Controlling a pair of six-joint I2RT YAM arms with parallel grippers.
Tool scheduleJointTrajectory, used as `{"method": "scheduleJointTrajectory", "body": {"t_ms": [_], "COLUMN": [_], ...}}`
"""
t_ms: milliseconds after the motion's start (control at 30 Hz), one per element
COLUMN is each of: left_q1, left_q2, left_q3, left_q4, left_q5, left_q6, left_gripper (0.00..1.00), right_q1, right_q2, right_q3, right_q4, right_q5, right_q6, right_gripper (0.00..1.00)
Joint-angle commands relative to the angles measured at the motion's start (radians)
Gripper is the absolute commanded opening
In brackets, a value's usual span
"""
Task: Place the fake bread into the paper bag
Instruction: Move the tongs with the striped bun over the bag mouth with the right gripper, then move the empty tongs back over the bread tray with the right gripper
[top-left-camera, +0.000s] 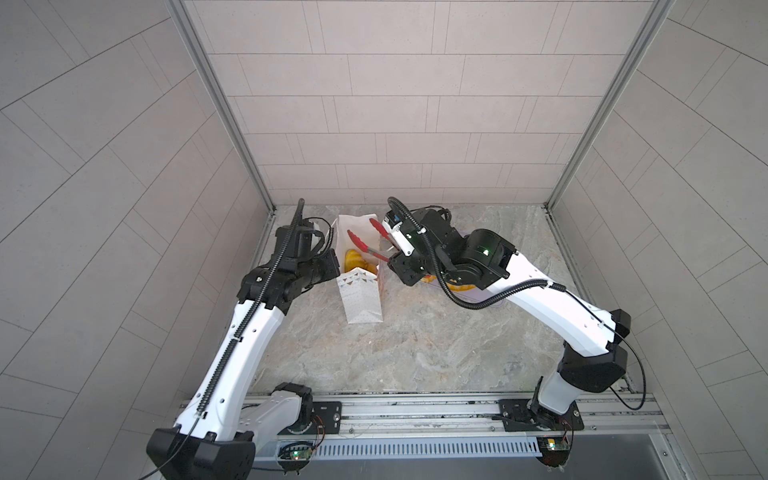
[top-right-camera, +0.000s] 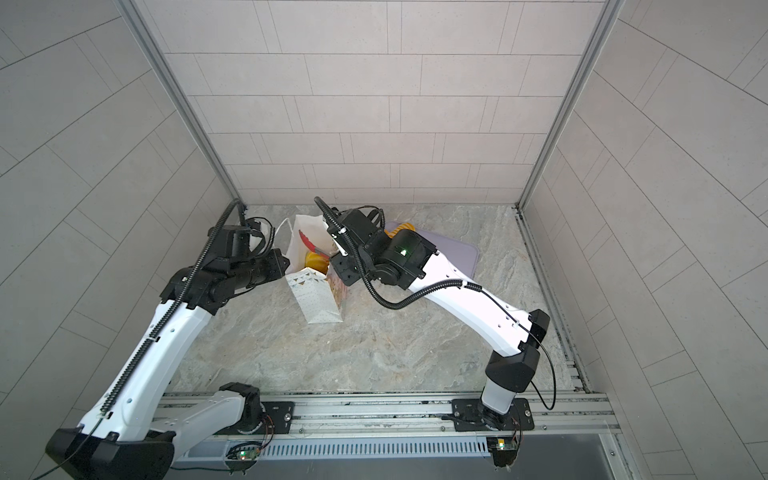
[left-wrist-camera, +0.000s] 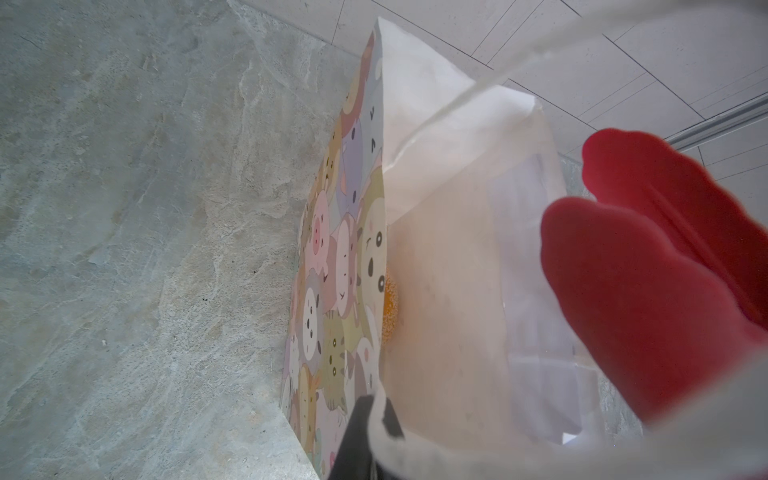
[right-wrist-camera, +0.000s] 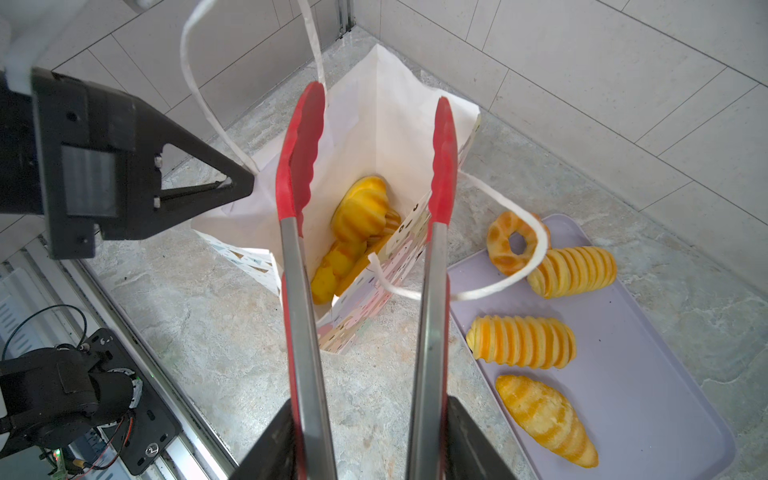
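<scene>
paper bag (top-left-camera: 361, 299) is stood upright, mouth held spread for loading | lilac tray (top-right-camera: 453, 253) is set at its 3 o'clock in a top view | tongs (right-wrist-camera: 307, 291) are poised over mouth, tips parted, empty | fake bread (right-wrist-camera: 361, 208): some inside bag, four on tray | left gripper (right-wrist-camera: 245, 185) is pinched shut on bag rim, 9 o'clock | right gripper (right-wrist-camera: 372, 449) is clamped on tong handles

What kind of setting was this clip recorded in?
Probably a staged robot test cell rather than a real bakery: tile-patterned wall panels in aluminium framing, a stone-look tabletop, and robot arms mounted on a front rail.
</scene>
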Motion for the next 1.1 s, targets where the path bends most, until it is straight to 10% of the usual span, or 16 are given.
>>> {"method": "scheduleJointTrajectory", "body": {"t_ms": [0,1067], "left_q1": [-0.004,-0.004], "left_q2": [-0.015,-0.013], "left_q3": [0.001,0.007], "left_q4": [-0.001,-0.003], "left_q5": [-0.005,-0.005], "left_q6": [0.002,0.002], "left_gripper": [0.09,0.09], "right_q1": [0.008,-0.224], "right_q2": [-0.032,-0.286], "right_q3": [0.050,-0.149], "right_q4": [0.018,0.129], "right_q5": [0.031,0.090], "right_q6": [-0.009,0.066], "right_gripper": [0.52,0.48]}}
